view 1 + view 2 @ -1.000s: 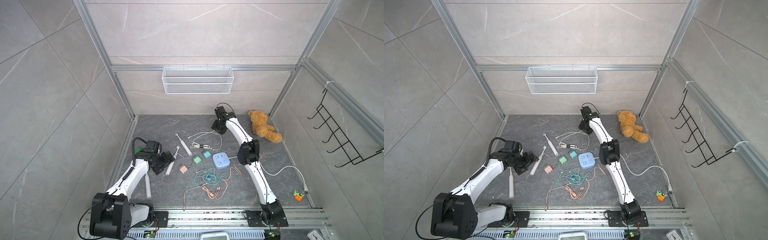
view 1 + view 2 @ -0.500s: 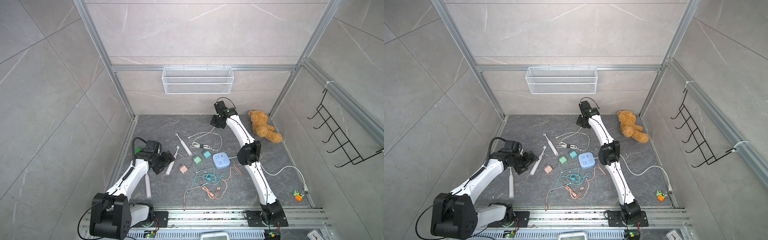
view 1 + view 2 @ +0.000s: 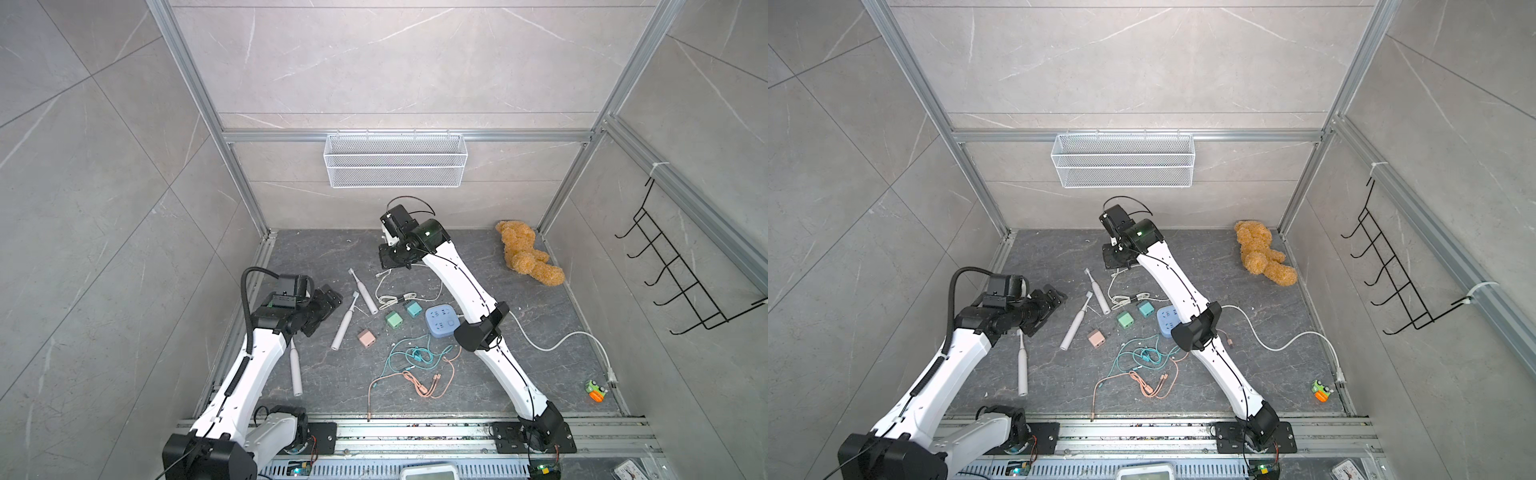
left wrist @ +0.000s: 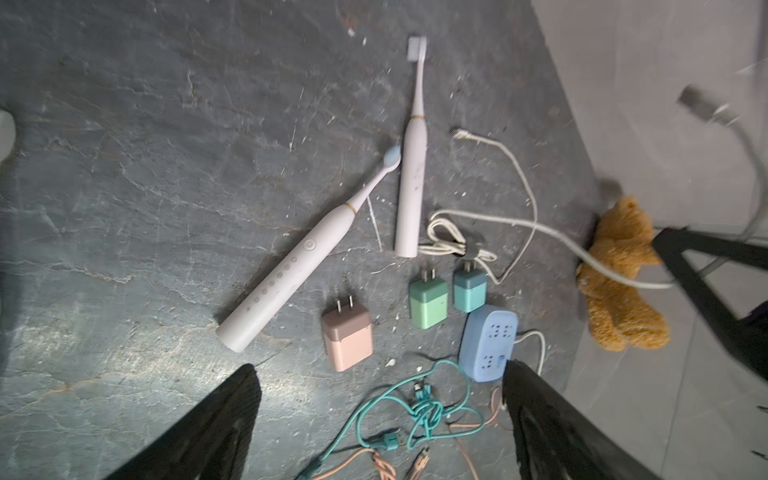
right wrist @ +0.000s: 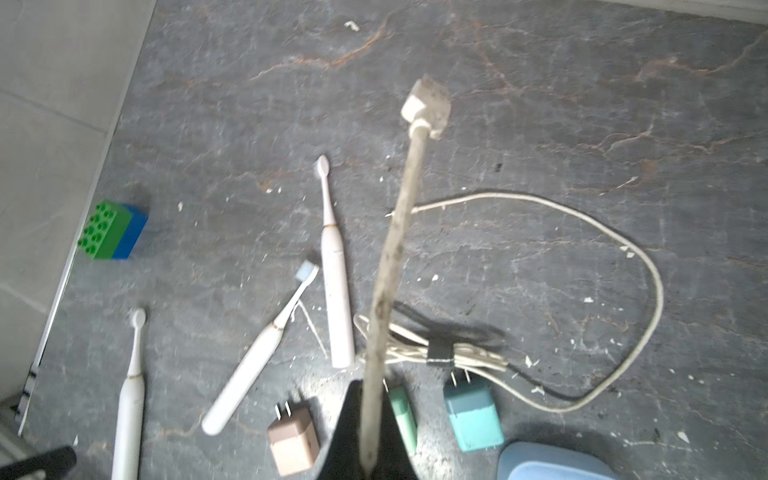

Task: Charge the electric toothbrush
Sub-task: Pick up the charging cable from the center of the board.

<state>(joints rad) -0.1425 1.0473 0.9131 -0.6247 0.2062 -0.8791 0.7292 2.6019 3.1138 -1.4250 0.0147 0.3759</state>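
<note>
With the right gripper (image 5: 368, 436) closed on the cable (image 5: 390, 257) at frame bottom, we steer its plug (image 5: 426, 104) level toward the mid-frame toothbrush (image 4: 291, 270) near the open-jawed left gripper (image 4: 380, 370).

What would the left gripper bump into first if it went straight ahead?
Probably the pink charger plug, lying just past the left gripper's open jaws. Depth is unclear, so it might hit bare floor beside it.

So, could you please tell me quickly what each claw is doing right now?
Left claw: open, holding nothing.
Right claw: closed on the white charging cable.
</note>
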